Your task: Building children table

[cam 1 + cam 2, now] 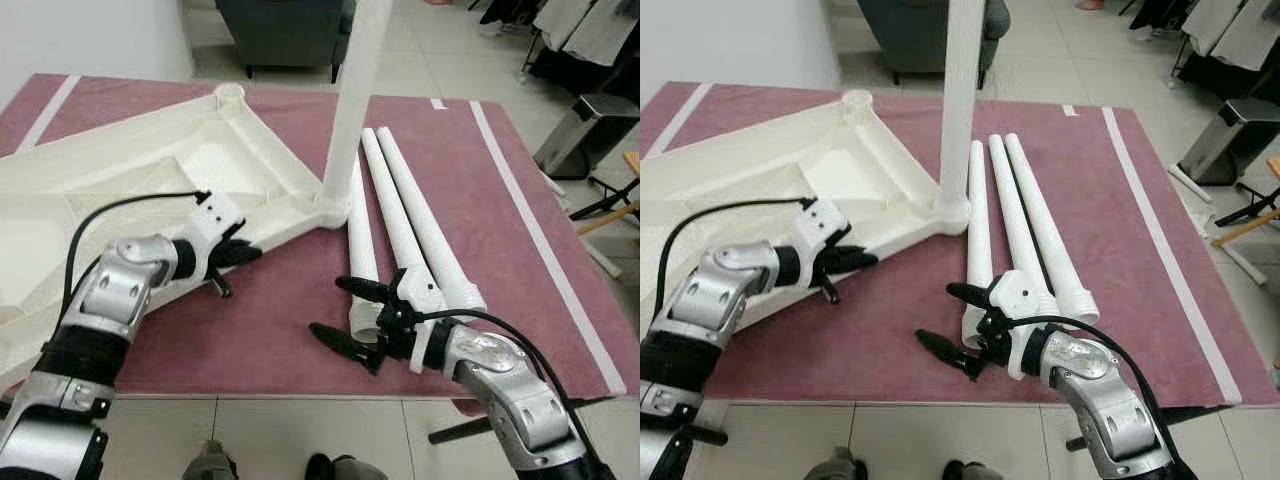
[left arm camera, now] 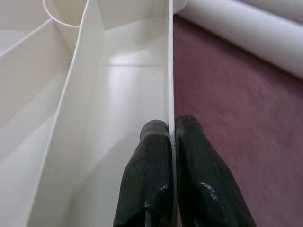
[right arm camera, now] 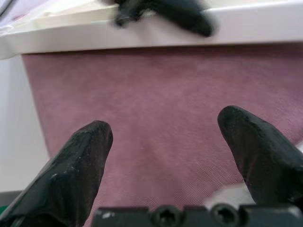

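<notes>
The white tabletop [image 1: 150,170] is lying upside down on the maroon rug [image 1: 480,190], one leg [image 1: 355,90] standing upright in its near corner socket. The left gripper [image 2: 171,130] is pinching the tabletop's thin edge wall, fingers [image 2: 147,179] closed on it. Beside that corner, three loose legs [image 1: 405,215] are lying together; the right gripper [image 1: 345,315] is hovering at their near ends, fingers spread wide, holding nothing.

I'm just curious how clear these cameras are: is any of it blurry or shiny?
Left and right eye views: sharp and evenly lit, with soft shadows under the loose table legs on the red mat. Left wrist view: the white tabletop shows glare, and the left hand, pinching its edge, is soft. Right wrist view: the open right hand is sharp; the far edge is blurred.
</notes>
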You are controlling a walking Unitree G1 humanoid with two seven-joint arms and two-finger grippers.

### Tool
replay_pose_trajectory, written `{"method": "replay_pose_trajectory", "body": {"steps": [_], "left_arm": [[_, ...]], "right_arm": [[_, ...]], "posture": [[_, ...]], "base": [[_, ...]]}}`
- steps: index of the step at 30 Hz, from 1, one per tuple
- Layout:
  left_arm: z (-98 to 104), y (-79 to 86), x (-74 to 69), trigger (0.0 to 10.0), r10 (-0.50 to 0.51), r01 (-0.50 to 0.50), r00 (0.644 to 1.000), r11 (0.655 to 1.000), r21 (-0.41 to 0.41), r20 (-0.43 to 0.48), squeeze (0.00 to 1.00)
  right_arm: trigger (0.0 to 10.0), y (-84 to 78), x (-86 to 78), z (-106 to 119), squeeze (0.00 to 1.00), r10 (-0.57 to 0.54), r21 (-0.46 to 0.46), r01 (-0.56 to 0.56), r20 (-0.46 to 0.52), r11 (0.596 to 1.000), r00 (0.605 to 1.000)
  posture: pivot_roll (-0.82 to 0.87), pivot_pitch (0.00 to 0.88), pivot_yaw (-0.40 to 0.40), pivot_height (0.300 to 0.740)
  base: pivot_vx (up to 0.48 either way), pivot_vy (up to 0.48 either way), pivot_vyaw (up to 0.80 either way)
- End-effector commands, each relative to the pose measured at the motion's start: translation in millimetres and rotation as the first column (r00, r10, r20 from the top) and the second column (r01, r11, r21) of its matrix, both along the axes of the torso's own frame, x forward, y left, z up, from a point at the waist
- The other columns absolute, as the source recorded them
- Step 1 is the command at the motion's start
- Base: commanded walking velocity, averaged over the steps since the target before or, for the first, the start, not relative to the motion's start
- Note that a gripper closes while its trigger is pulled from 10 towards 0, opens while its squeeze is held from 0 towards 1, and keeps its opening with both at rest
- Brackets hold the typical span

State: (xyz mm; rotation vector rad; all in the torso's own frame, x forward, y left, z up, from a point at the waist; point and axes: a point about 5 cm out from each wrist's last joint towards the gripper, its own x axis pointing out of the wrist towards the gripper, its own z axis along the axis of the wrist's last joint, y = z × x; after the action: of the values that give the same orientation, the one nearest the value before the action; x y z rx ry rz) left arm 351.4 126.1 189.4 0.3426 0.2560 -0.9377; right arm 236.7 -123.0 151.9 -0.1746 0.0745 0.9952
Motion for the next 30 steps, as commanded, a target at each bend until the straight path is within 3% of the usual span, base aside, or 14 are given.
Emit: {"method": "replay_pose_trajectory", "body": {"steps": [1,8,9,16,17,21,22,30], "left_arm": [[17.2,1.6,28.5,0.0,0.359,-0.352,0.923,0.933,-0.076,0.135,0.00],[22.9,-10.7,44.5,0.0,0.451,-0.443,0.886,0.892,-0.090,0.109,0.00],[20.7,-18.3,47.4,10.0,0.441,-0.439,0.888,0.898,-0.045,0.129,0.00],[11.0,-25.9,49.6,10.0,0.420,-0.426,0.897,0.905,0.012,0.137,0.00],[9.1,-28.3,49.6,10.0,0.410,-0.414,0.903,0.910,0.006,0.128,1.00],[17.9,-38.8,50.2,10.0,0.367,-0.358,0.915,0.930,-0.082,0.169,1.00],[25.8,-41.8,48.6,10.0,0.341,-0.321,0.916,0.939,-0.123,0.213,0.00],[31.5,-35.7,43.6,10.0,0.317,-0.289,0.913,0.947,-0.143,0.257,0.00]], "right_arm": [[10.0,6.9,-3.4,-2.3,0.00,0.016,0.001,-0.016,-0.002,1.000,1.000],[10.0,12.0,-5.9,-3.2,0.00,0.022,0.007,-0.022,-0.002,1.000,1.000],[10.0,12.7,-5.9,-3.6,0.00,0.019,0.009,-0.019,-0.001,1.000,1.000],[10.0,14.5,-4.7,-2.9,0.00,0.017,0.010,-0.017,0.004,1.000,1.000],[10.0,14.9,-4.0,-2.6,0.00,0.017,0.010,-0.017,0.006,1.000,1.000],[10.0,16.5,-2.5,-1.8,0.00,0.019,0.009,-0.019,0.010,1.000,1.000],[10.0,17.5,-2.0,-1.7,0.00,0.021,0.009,-0.021,0.012,1.000,1.000],[10.0,18.5,-1.8,-1.3,0.00,0.023,0.008,-0.023,0.015,1.000,1.000]], "posture": [[0.11,0.108,0.000,0.740],[0.10,0.107,0.008,0.740],[0.09,0.108,0.009,0.740],[0.09,0.113,0.009,0.740],[0.09,0.115,0.008,0.740],[0.10,0.117,0.002,0.740],[0.10,0.118,0.000,0.740],[0.10,0.126,-0.001,0.740]], "base": [[0.000,0.000,0.00],[0.000,0.000,0.00],[0.000,0.000,0.00],[0.000,0.000,0.00],[0.000,0.000,0.00],[0.000,0.000,0.00],[0.000,0.000,0.00],[0.000,0.000,0.00]]}}
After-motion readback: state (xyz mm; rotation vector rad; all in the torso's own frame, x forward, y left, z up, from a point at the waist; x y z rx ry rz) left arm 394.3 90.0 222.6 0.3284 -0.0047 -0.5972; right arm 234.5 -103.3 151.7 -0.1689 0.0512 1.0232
